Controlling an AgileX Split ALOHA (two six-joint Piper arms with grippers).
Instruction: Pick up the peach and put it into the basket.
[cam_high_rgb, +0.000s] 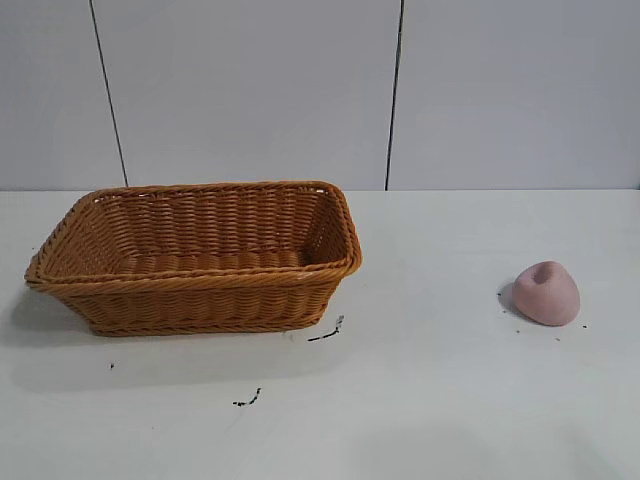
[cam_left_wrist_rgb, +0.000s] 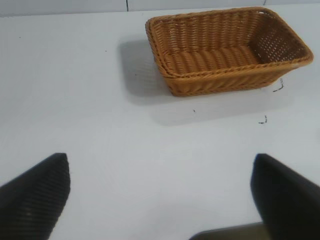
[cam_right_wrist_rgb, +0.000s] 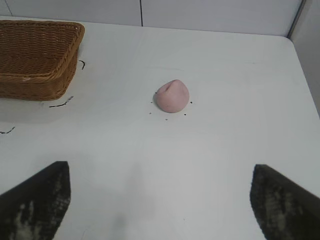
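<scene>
The peach (cam_high_rgb: 546, 293), a small dusty-pink lump with a blunt tip, lies on the white table at the right. It also shows in the right wrist view (cam_right_wrist_rgb: 172, 96), well ahead of my right gripper (cam_right_wrist_rgb: 160, 172), which is open and empty. The orange-brown wicker basket (cam_high_rgb: 200, 285) stands at the left and holds nothing visible. In the left wrist view the basket (cam_left_wrist_rgb: 220, 82) is far ahead of my left gripper (cam_left_wrist_rgb: 161, 167), which is open and empty. Neither gripper shows in the exterior view.
Small black marks (cam_high_rgb: 326, 333) lie on the table by the basket's front corner, and more (cam_high_rgb: 247, 399) nearer the front. A grey panelled wall (cam_high_rgb: 400, 90) runs behind the table. The table's right edge (cam_right_wrist_rgb: 302, 75) shows in the right wrist view.
</scene>
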